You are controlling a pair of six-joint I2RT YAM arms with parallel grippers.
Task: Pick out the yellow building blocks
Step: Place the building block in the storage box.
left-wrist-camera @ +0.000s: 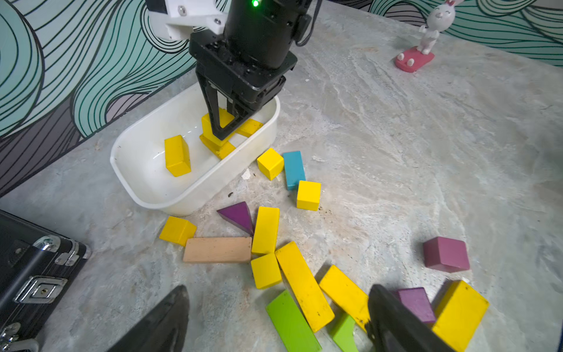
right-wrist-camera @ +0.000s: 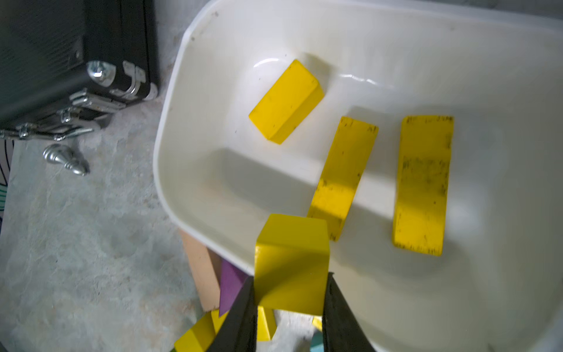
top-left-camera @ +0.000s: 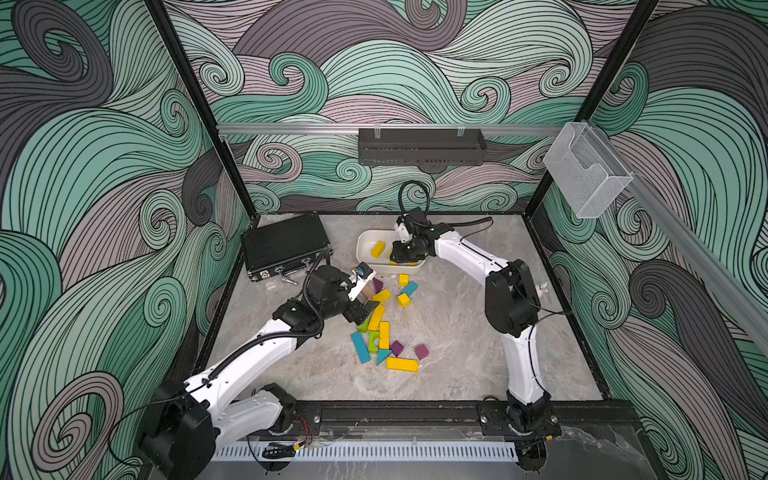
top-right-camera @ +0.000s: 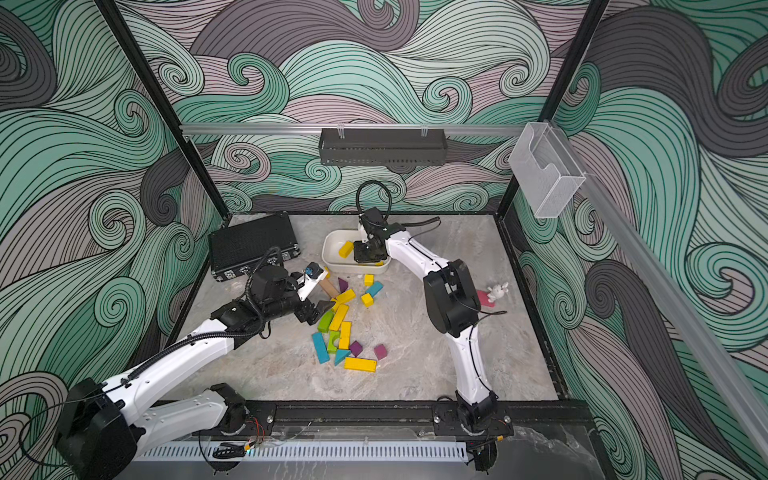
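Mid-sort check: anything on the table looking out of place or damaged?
A small silver pawn-shaped piece lies on its side beside the black case. The two flat yellow bars in the white tub show dark scuff marks. Nothing else stands out.

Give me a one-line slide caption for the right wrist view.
Right gripper holds a yellow cube over the white tub, where three yellow blocks lie.

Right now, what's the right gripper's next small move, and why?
Probably open the right gripper: it is shut on a yellow cube above the tub, over three yellow blocks lying in it, so releasing should drop the cube in.
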